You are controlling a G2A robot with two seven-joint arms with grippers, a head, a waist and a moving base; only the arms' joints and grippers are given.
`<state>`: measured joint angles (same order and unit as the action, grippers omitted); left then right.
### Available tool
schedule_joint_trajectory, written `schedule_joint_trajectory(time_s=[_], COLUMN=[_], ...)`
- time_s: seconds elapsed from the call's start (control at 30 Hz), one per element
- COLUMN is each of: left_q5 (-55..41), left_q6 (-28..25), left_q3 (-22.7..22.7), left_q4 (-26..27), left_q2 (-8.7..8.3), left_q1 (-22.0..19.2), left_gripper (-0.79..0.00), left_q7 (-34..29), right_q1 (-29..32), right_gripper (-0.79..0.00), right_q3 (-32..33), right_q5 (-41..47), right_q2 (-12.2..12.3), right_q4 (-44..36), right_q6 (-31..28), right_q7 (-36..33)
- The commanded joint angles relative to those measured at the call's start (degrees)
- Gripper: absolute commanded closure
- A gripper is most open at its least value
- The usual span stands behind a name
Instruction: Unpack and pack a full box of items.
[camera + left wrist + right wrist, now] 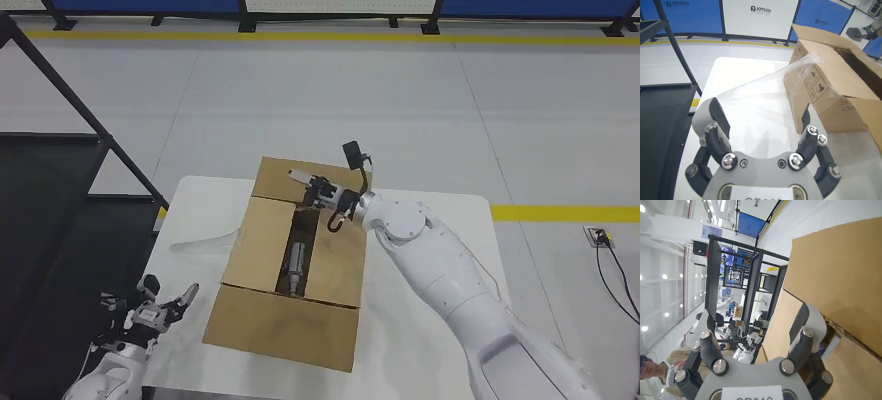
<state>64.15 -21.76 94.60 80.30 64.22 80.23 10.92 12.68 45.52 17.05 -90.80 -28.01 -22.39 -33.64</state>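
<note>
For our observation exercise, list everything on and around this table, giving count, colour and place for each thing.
table: 1, white, centre of view
cardboard box: 1, brown, mid-table, flaps partly open
long item: 1, grey, inside the box, below the flap gap
plastic film: 1, clear, trailing from the box's side onto the table
rack: 1, black, beside the table
left gripper: 1, grey-black, open, near a table corner
right gripper: 1, grey-black, open, at the box's far flap

The left pincer [168, 292] sits at the lower left of the top view, fingers spread wide with nothing between them. The right arm [450, 270] stretches from the lower right to the frame's centre, where the right pincer [308, 184] is likewise spread and empty.
</note>
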Motion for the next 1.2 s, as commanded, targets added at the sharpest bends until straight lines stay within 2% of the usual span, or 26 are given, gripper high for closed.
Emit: schedule_joint_trajectory(time_s=[0.0, 0.07, 0.2, 0.37, 0.57, 0.9, 1.17], left_q5=[1.4, 3.1, 6.5, 8.2, 9.0, 10.8, 8.1], left_q6=[0.8, 1.4, 2.0, 2.9, 2.2, 1.2, 1.5], left_q3=[-2.3, -4.2, -7.3, -9.0, -9.2, -8.6, -6.6], left_q4=[-2.4, -3.9, -4.7, -4.1, -2.9, -1.2, -2.1], left_q2=[0.23, 0.44, 0.78, 1.05, 1.02, 0.76, 0.68], left_q1=[-3.2, -5.4, -7.4, -7.2, -6.0, -3.2, -1.7], left_gripper=[-0.785, -0.785, -0.785, -0.785, -0.785, -0.785, -0.785], left_q7=[-1.0, -1.0, 0.2, 2.0, 3.0, 5.7, 6.9], right_q1=[0.0, 0.8, 2.5, 3.1, 3.2, 2.4, 1.2], right_gripper=[-0.785, -0.785, -0.785, -0.785, -0.785, -0.785, -0.785], right_q3=[0.0, -0.2, -0.8, -1.0, -1.3, -2.3, -1.8], right_q5=[0.0, -0.5, -3.0, -5.1, -6.6, -5.7, -0.3], right_q2=[0.0, 0.0, 0.3, 0.7, 0.6, -1.0, -3.1], right_q4=[0.0, -0.8, -3.4, -5.0, -6.1, -3.9, 0.5], right_q6=[0.0, 0.7, 5.6, 11.8, 16.2, 16.4, 11.5], right_q7=[0.3, -0.1, -3.9, -8.2, -11.2, -17.2, -23.5])
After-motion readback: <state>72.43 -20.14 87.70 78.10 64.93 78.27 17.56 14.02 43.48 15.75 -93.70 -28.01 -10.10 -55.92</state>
